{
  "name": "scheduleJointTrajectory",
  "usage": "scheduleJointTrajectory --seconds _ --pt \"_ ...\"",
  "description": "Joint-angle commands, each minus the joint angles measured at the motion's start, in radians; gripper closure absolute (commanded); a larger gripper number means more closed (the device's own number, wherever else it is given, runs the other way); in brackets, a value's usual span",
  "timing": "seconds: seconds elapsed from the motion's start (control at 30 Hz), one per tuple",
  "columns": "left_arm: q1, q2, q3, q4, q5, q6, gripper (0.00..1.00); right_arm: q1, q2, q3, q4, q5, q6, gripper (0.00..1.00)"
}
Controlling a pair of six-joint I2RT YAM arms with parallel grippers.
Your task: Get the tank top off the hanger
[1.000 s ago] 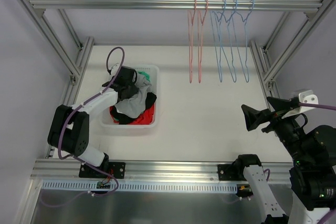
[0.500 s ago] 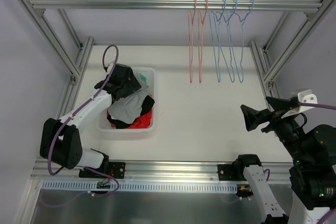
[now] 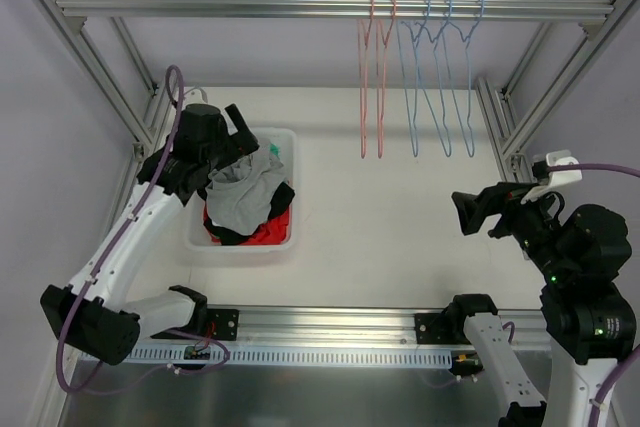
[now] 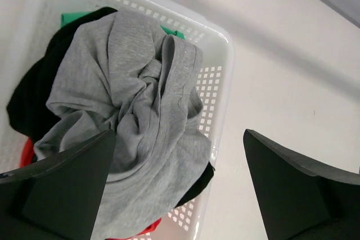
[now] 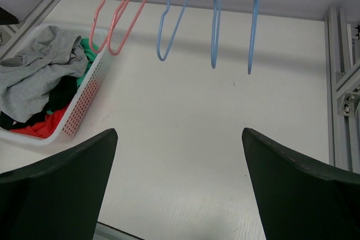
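Note:
The grey tank top lies crumpled on top of the clothes pile in the white basket, off any hanger. My left gripper hovers open above the basket's far left; in the left wrist view the tank top lies below and left of the wide gap of the gripper, apart from both fingers. The pink hangers and blue hangers hang bare from the rail. My right gripper stands open over the table at the right, holding nothing.
Black, red and green garments lie under the tank top in the basket. The aluminium rail crosses the back, and frame posts run along both table sides. Bare white table lies between the basket and the right arm.
My left gripper has opened and let go of the grey tank top, then lifted and drawn back to the left. The tank top settled in the basket. The right arm shifted slightly.

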Motion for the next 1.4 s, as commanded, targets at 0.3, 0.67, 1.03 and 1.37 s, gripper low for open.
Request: scheduleJointTrajectory --seconds 0.3,0.67,1.03,1.37 --pt "0.003 -0.346 0.142 -0.378 -0.147 0.215 0.01 0.001 -0.065 -0.016 -0.168 0.213 -0.012 0.01" --pt "0.003 -0.760 -0.103 -0.416 -0.207 0.403 0.01 0.042 -0.193 -0.106 -0.224 0.357 0.019 0.00" --pt "0.001 -0.860 -0.177 -0.396 -0.202 0.380 0.01 0.059 -0.270 -0.212 -0.171 0.368 0.007 0.00" --pt "0.001 -0.862 -0.220 -0.386 -0.181 0.361 0.01 0.062 -0.227 -0.188 -0.155 0.368 0.008 0.00"
